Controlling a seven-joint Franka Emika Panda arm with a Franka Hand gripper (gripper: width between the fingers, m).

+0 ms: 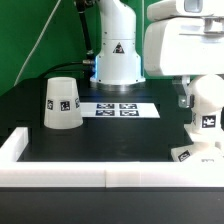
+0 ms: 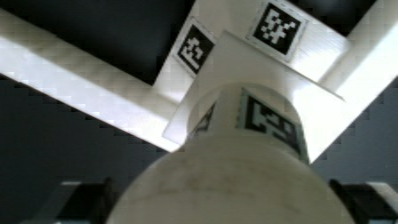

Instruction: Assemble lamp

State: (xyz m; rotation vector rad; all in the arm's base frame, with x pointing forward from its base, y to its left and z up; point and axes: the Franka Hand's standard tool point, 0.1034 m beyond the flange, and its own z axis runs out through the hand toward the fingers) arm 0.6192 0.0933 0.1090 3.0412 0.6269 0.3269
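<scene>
- jaws: closed on the bulb (image 2: 228, 175), with a dark finger (image 2: 80, 202) at each side of it.
- bulb: held upright, its far end over the square base (image 1: 196, 154); contact cannot be told.
- marker board (image 1: 120, 108): flat on the worktop (image 1: 110, 140), between jaws and shade.
- shade (image 1: 62, 103): well apart from the jaws, toward the exterior view's left, wide end down.

White plastic truncated-cone shade (image 1: 62, 103) with a black-and-white square tag. White round-headed plastic bulb (image 1: 207, 101) and flat square white plastic base (image 1: 200, 155), both carrying black-and-white square tags. Thin flat white marker board (image 1: 120, 109) printed with black square patterns. Matte black table (image 1: 100, 140) with a white border wall (image 1: 60, 176). Green backdrop (image 1: 25, 40). White robot pedestal (image 1: 118, 60) with a black triangular label.
</scene>
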